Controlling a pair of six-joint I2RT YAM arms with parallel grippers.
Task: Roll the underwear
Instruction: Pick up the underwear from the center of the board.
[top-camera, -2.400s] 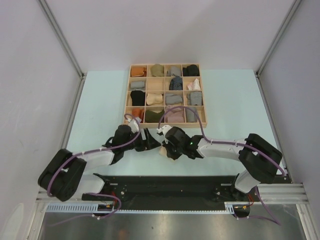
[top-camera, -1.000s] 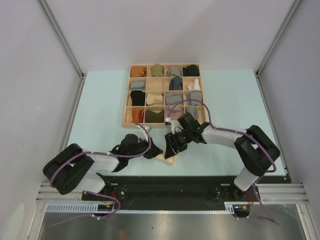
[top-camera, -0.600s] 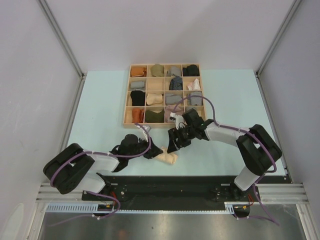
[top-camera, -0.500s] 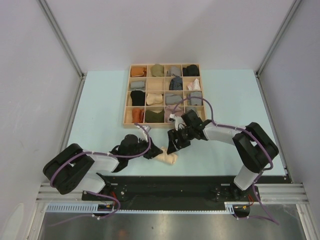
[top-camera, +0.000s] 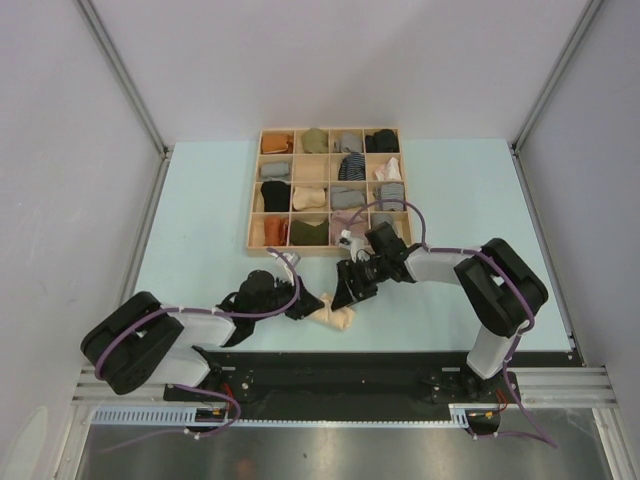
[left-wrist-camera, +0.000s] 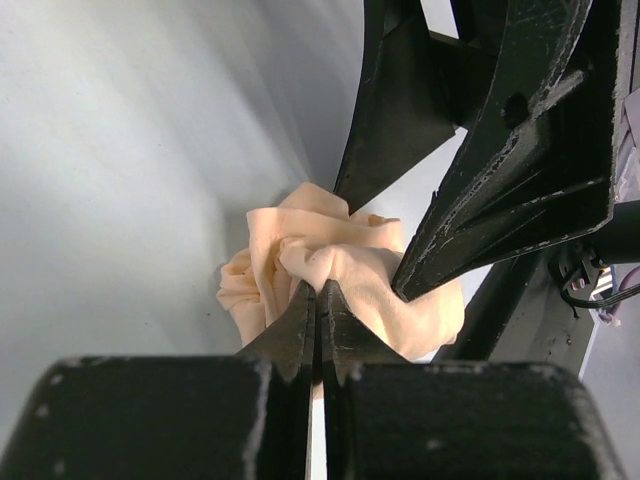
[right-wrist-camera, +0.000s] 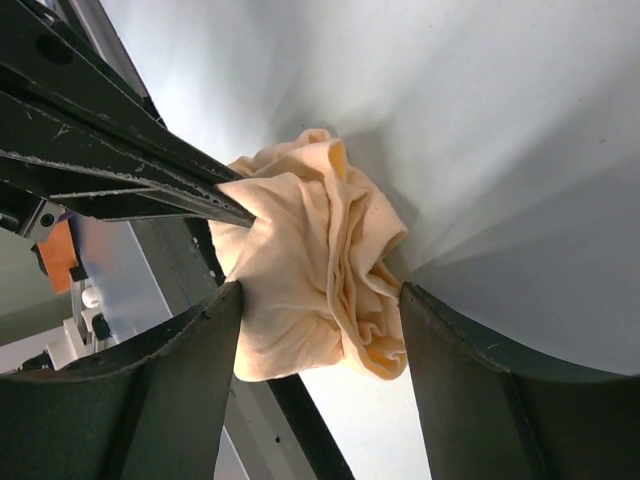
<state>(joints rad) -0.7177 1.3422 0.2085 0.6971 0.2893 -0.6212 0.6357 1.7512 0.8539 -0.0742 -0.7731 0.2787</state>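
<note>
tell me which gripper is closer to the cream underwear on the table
Left. The left gripper is shut on a fold of the cream underwear, touching it. The right gripper is open, one finger either side of the bundle; contact is unclear.

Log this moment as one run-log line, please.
left gripper: shut on underwear | right gripper: open, astride it | underwear: cream, bunched

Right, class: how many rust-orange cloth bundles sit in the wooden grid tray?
2: one rust-orange bundle in the wooden tray's far-left corner cell, one in its near-left corner cell. The right arm's cable may hide others.
</note>
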